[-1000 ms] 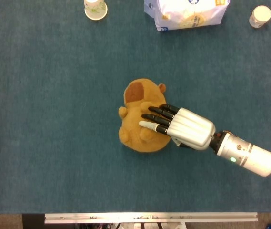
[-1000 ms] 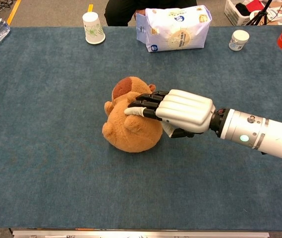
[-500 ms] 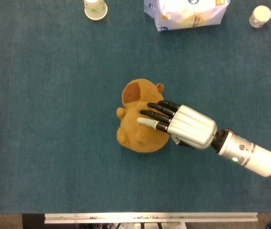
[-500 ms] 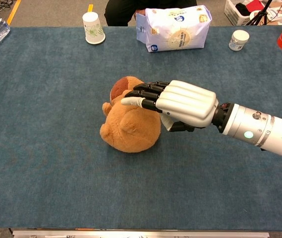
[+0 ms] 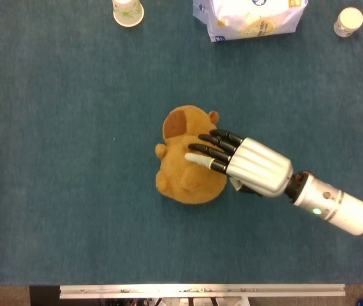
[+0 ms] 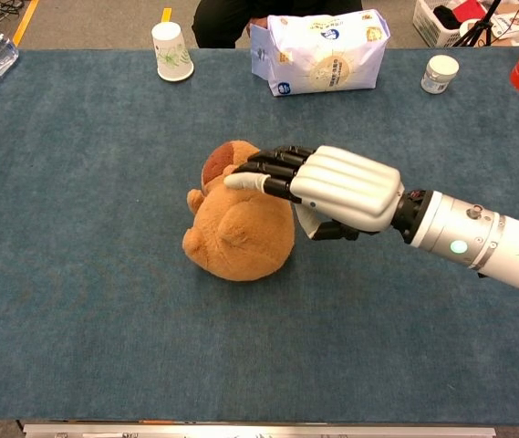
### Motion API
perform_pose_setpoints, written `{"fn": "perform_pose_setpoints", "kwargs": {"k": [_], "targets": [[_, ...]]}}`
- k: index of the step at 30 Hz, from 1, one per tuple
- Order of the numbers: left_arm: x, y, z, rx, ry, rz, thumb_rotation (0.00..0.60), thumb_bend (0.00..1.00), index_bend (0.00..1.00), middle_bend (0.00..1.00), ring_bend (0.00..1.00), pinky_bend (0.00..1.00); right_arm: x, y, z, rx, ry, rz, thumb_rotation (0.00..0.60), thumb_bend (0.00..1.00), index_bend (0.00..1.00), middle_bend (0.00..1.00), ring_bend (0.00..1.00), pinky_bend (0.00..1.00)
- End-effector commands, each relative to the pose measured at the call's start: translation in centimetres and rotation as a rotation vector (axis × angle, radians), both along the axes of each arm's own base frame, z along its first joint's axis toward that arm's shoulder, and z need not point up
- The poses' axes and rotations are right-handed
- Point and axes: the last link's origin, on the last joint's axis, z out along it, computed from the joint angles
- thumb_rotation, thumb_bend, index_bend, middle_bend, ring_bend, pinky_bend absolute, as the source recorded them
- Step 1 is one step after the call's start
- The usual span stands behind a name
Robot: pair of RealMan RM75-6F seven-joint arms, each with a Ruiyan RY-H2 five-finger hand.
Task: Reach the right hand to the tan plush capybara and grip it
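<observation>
The right robot hand [image 5: 245, 164] [image 6: 327, 187] lies over the tan plush capybara [image 5: 186, 157] [image 6: 236, 228], fingers [image 6: 264, 169] stretched across its top, not visibly clamped on it. The capybara sits mid-worktop [image 6: 86, 274]. A paper cup [image 6: 171, 51] and white bag [image 6: 318, 50] stand at the far edge.

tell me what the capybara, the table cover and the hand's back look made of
Capybara: soft tan plush, fuzzy matte pile. Table cover: blue felt or short carpet, by its matte, mottled nap. Right hand: back looks like glossy silver ribbed plastic or metal; fingers black, probably plastic.
</observation>
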Motion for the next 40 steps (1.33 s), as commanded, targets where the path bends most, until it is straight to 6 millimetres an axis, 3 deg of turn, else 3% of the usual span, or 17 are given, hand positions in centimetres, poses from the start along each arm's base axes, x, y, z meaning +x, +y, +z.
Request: {"fn": "perform_pose_setpoints", "kwargs": {"k": [1, 7, 13, 21, 26, 31, 40], "targets": [[0.1, 0.1, 0.0, -0.003, 0.002, -0.003, 0.600, 0.10, 0.60, 0.60, 0.47, 0.62, 0.5, 0.0, 3.5, -0.101, -0.071, 0.064, 0.567, 0.99, 0.09, 0.10, 0.06, 0.12], [0.3, 0.5, -0.2, -0.015, 0.005, -0.017, 0.600, 0.10, 0.60, 0.60, 0.47, 0.62, -1.3, 0.6, 8.5, -0.268, -0.014, 0.033, 0.571, 0.98, 0.09, 0.13, 0.06, 0.13], [1.2, 1.9, -0.1, -0.027, 0.020, -0.065, 0.600, 0.10, 0.60, 0.60, 0.47, 0.62, -5.9, 1.5, 14.2, -0.428, 0.048, -0.145, 0.600, 0.97, 0.14, 0.23, 0.08, 0.15], [2.4, 3.5, -0.4, -0.040, 0.031, -0.128, 0.600, 0.10, 0.60, 0.60, 0.47, 0.62, -11.4, 5.2, 19.0, -0.621, 0.181, -0.391, 0.600, 0.76, 0.14, 0.27, 0.12, 0.26], [2.6, 4.6, -0.1, -0.002, 0.046, -0.158, 0.600, 0.10, 0.60, 0.59, 0.46, 0.61, -14.1, 7.9, 20.1, -0.689, 0.236, -0.540, 0.600, 0.73, 0.14, 0.27, 0.12, 0.27], [2.9, 6.0, 1.5, 0.083, 0.042, -0.173, 0.600, 0.10, 0.60, 0.59, 0.45, 0.61, -15.3, 10.0, 20.4, -0.698, 0.217, -0.658, 0.600, 0.72, 0.14, 0.27, 0.12, 0.27], [2.7, 6.4, 0.5, 0.039, 0.069, -0.176, 0.600, 0.10, 0.59, 0.59, 0.45, 0.61, -15.7, 10.3, 20.3, -0.685, 0.202, -0.678, 0.600, 0.72, 0.14, 0.27, 0.12, 0.27]]}}
